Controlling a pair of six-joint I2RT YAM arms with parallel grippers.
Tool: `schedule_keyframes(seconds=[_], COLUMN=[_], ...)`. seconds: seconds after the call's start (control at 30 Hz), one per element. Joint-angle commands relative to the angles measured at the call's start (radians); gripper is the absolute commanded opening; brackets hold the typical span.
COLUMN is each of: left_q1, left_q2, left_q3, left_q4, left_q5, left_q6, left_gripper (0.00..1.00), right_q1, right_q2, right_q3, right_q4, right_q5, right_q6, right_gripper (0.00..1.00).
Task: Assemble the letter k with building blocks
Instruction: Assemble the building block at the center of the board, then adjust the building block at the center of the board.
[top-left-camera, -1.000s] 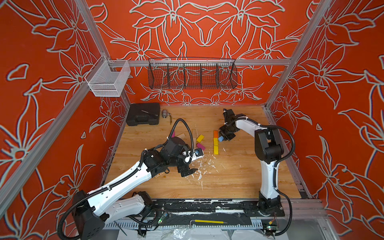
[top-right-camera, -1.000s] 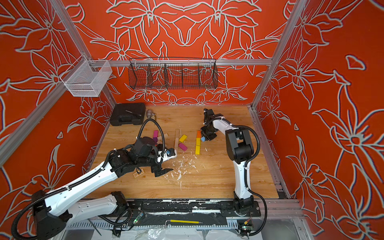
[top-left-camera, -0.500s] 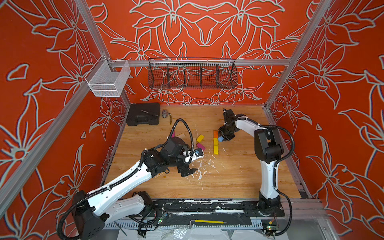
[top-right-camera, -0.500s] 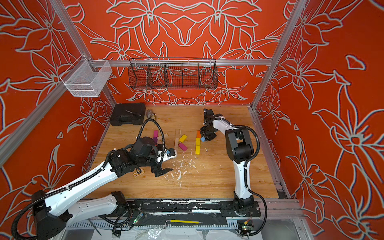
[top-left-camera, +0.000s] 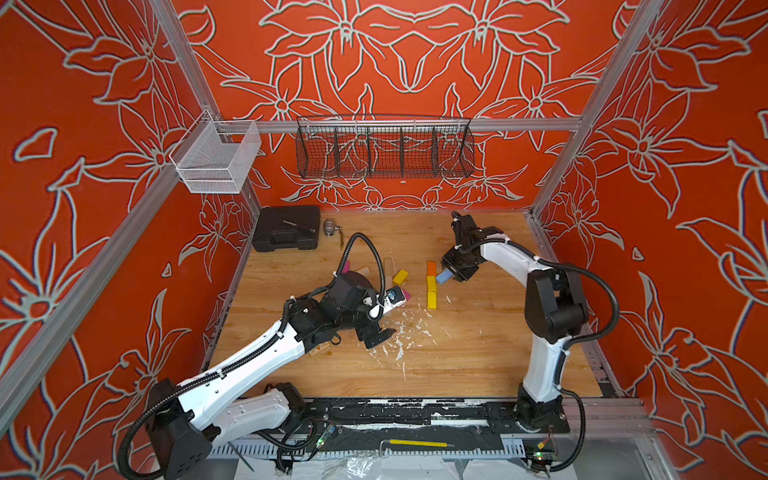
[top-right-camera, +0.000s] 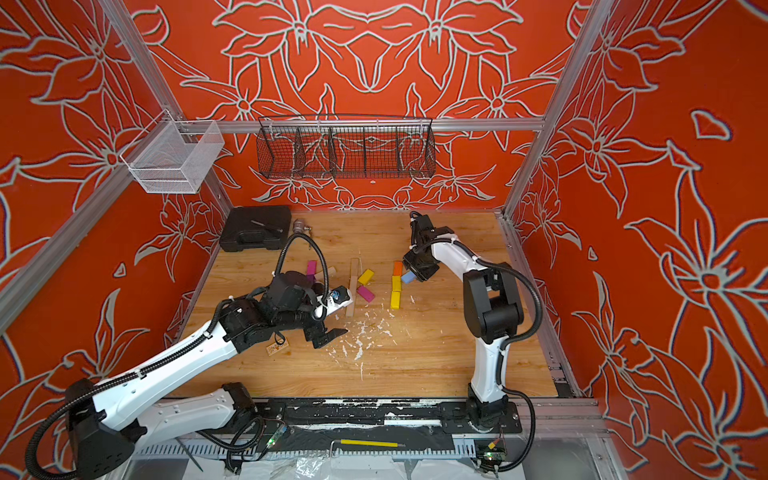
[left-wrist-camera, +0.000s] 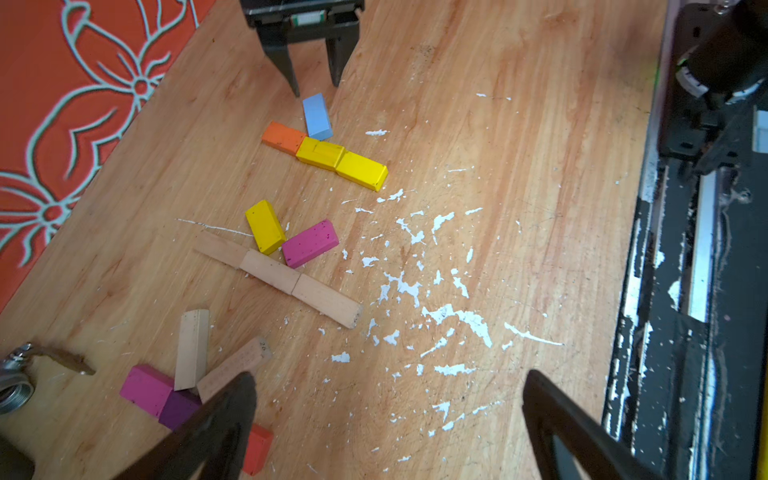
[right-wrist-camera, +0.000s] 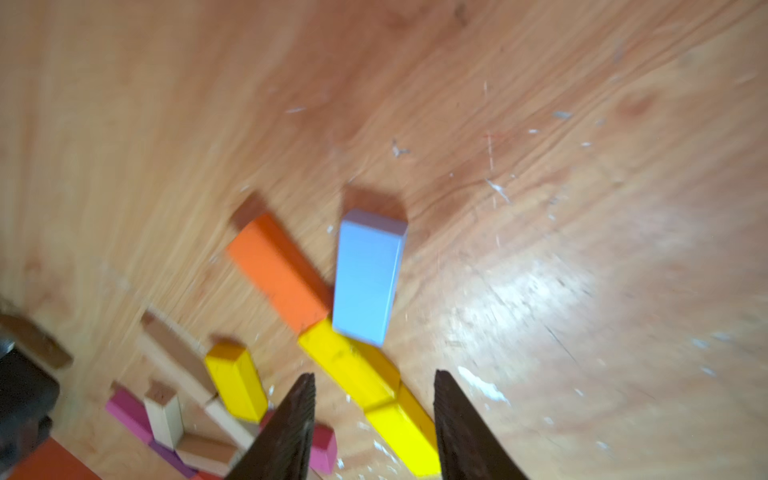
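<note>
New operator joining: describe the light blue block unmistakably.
On the wooden tabletop, find the row of one orange and two yellow blocks by the right gripper. The light blue rectangular wooden block slants off its orange-yellow joint, the only blue piece.

**Bright blocks, pale grain**

An orange block, two yellow blocks and a light blue block are showing plain paint; a magenta block is showing dark speckles; white flecks are dotting the wood-grain table; the walls are wearing orange-red with pale flower outlines.

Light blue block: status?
Left pincer open, empty. Right pincer open, just behind light blue block. Block flat, angled against orange block. White flecks nearby only.
</note>
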Motion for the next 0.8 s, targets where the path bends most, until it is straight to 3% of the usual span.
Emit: schedule_keyframes(seconds=[0.0, 0.23, 0.53, 0.77], left_q1=[0.018, 0.027, 0.027, 0.027], left_q2=[0.014, 0.011, -0.013, -0.017], left_q3=[0.029, 0.036, 0.025, 0.023], left_q4=[0.014, -0.039, -0.044, -0.044], left_q5=[-0.013, 0.092, 0.132, 0.139], left_q6=[-0.064, 0.032, 0.061, 0.069], left_gripper=[0.97, 0.97, 0.98, 0.97], right_q1=[0.065, 0.173, 0.186, 0.187], right_q2=[-0.062, -0.066, 0.066, 0.101], right_q3=[-0.031, -0.036, 0.03, 0.024], right_q4=[-0.065, -0.085, -0.075, -0.012], right_q5=[0.123, 0.173, 0.219, 0.188], right_q6=[-0.225, -0.409, -0.435, -0.437], right_gripper=[0.52, 0.58, 0.6, 0.59])
